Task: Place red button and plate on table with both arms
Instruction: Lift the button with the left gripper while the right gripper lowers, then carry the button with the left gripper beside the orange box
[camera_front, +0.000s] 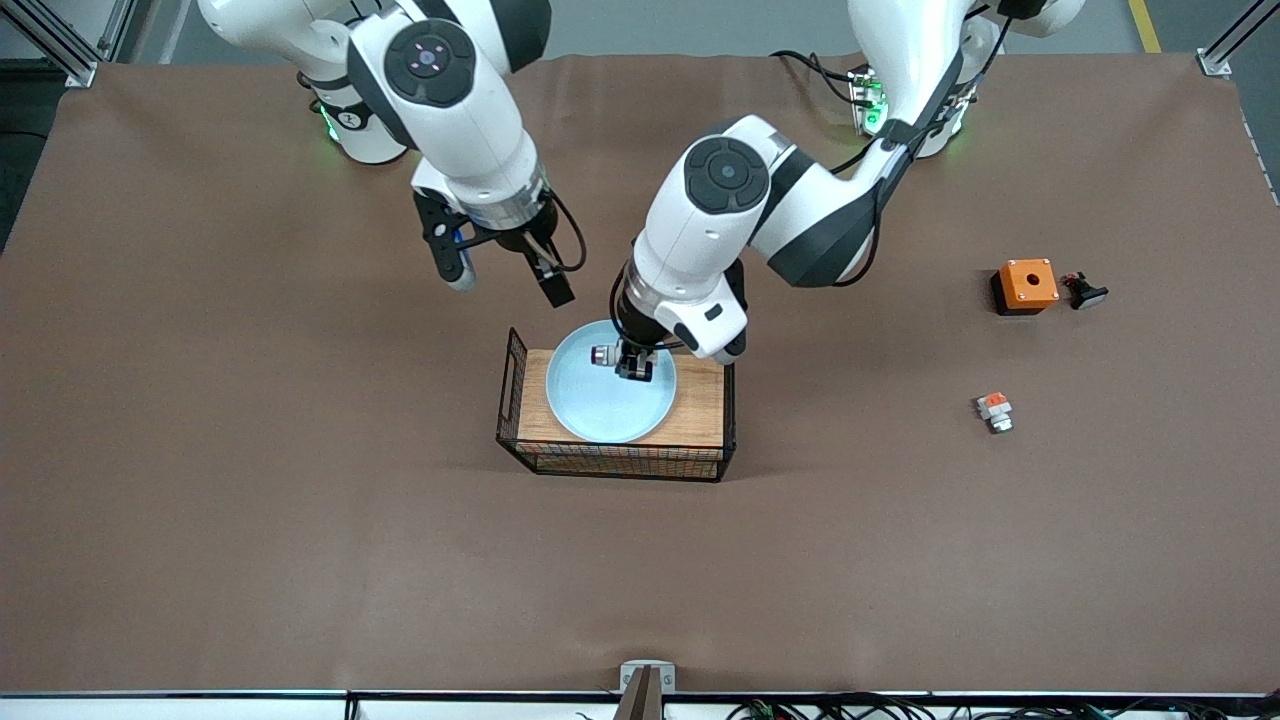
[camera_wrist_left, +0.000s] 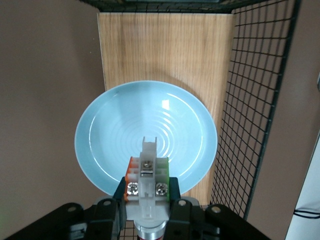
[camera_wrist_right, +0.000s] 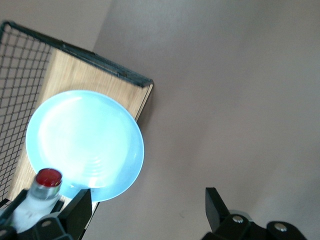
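Observation:
The pale-blue plate (camera_front: 600, 405) lies on the wooden top of a black wire rack (camera_front: 620, 462) at mid-table (camera_front: 250, 450). My left gripper (camera_front: 633, 368) is over the plate, shut on the red button (camera_front: 605, 355). In the left wrist view the button (camera_wrist_left: 148, 172) sits between the jaws of the left gripper (camera_wrist_left: 148, 200), over the plate (camera_wrist_left: 125, 135). My right gripper (camera_front: 510, 288) is open and empty, over the table beside the rack. The right wrist view shows its gripper (camera_wrist_right: 147, 205), the plate (camera_wrist_right: 85, 135) and the button's red cap (camera_wrist_right: 48, 177).
Toward the left arm's end of the table stand an orange box with a round hole (camera_front: 1025, 285), a small black part (camera_front: 1085, 291) beside it, and a small part with an orange-red block (camera_front: 995, 410) nearer the front camera.

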